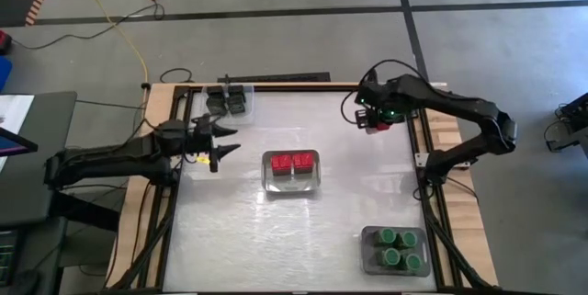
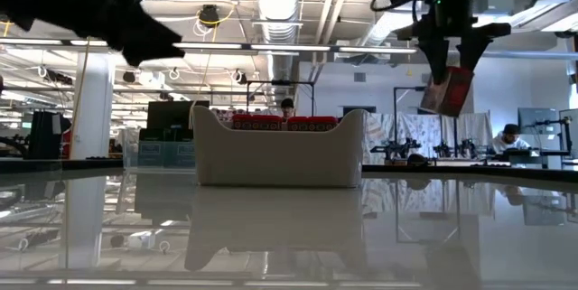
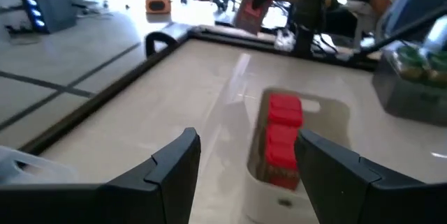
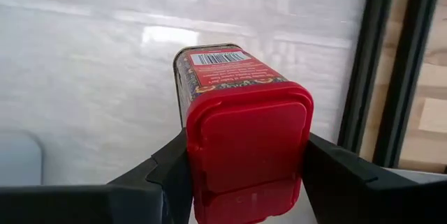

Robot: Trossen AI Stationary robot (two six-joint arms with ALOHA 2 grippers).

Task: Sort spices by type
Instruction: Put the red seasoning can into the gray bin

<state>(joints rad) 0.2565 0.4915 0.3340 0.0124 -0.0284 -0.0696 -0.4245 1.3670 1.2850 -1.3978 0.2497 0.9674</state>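
Red-capped spice tin [image 4: 241, 137] sits clamped in my right gripper [image 1: 375, 120], lifted clear of the counter [image 1: 294, 231] near its far right corner so it can travel to the middle tray [image 1: 292, 182], where two red ones [image 1: 292, 161] already lie (green ones [image 1: 395, 248] fill the near-right tray). My left gripper [image 1: 220, 141] waits spread apart and empty by the left edge.

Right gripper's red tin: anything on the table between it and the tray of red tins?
No. In the high view, only bare tabletop separates the held red tin from the centre tray.
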